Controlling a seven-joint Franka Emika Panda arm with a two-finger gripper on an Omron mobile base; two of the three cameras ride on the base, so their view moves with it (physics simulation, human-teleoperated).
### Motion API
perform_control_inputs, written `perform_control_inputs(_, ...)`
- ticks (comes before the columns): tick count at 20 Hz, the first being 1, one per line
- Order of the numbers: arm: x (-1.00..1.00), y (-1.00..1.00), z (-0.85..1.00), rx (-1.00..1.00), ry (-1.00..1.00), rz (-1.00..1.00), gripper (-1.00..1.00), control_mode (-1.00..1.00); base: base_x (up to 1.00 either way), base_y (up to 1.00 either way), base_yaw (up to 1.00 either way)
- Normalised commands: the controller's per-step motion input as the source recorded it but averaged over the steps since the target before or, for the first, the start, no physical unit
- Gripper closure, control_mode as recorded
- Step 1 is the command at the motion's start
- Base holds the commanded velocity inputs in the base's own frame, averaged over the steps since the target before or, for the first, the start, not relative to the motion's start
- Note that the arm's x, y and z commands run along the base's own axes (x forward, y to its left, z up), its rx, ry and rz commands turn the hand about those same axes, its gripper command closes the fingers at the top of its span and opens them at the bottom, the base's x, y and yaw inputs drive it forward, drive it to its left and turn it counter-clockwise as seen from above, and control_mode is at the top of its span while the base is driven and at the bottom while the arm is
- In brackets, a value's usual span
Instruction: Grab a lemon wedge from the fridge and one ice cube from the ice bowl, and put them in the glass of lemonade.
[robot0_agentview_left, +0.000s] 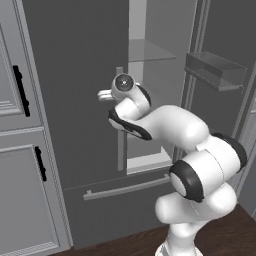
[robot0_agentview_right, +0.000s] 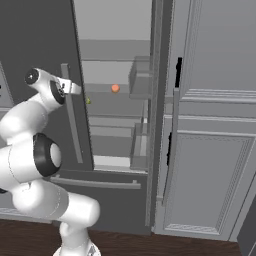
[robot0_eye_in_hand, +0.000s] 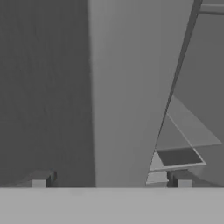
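Note:
The fridge (robot0_agentview_left: 75, 100) (robot0_agentview_right: 30, 35) stands with its left door shut and its right door (robot0_agentview_left: 215, 75) (robot0_agentview_right: 156, 100) swung open, baring glass shelves. On a middle shelf lies a small yellow-green piece, the lemon wedge (robot0_agentview_right: 88, 100). My gripper (robot0_agentview_left: 104, 94) (robot0_agentview_right: 75, 89) (robot0_eye_in_hand: 111, 181) is at the left door's free edge, right by its long light grey handle (robot0_agentview_left: 120, 140) (robot0_agentview_right: 73, 125). It is open wide and holds nothing. In the hand view the pale bar (robot0_eye_in_hand: 127, 87) runs between the two fingertips. The ice bowl and the glass of lemonade are out of view.
A small orange round thing (robot0_agentview_right: 115, 88) sits on the same shelf, further right. Door bins (robot0_agentview_left: 215, 70) (robot0_agentview_right: 140, 80) jut from the open door. The bottom drawer (robot0_agentview_left: 125, 189) (robot0_agentview_right: 95, 183) is shut. Pale panelled cabinets (robot0_agentview_left: 20, 150) (robot0_agentview_right: 210, 150) flank the fridge.

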Motion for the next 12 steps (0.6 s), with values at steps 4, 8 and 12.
perform_control_inputs(4, 0.50, 0.00, 0.00, 0.00, -0.04, -0.01, -1.00, -1.00, 0.00, 0.00, 0.00)
perform_control_inputs(8, 0.55, 0.00, 0.08, 0.00, 0.06, -0.01, -1.00, -1.00, 0.00, 0.00, 0.00)
perform_control_inputs(12, 0.08, 0.00, 0.00, 0.00, 0.00, 0.00, 1.00, -1.00, 0.00, 0.00, 0.00)
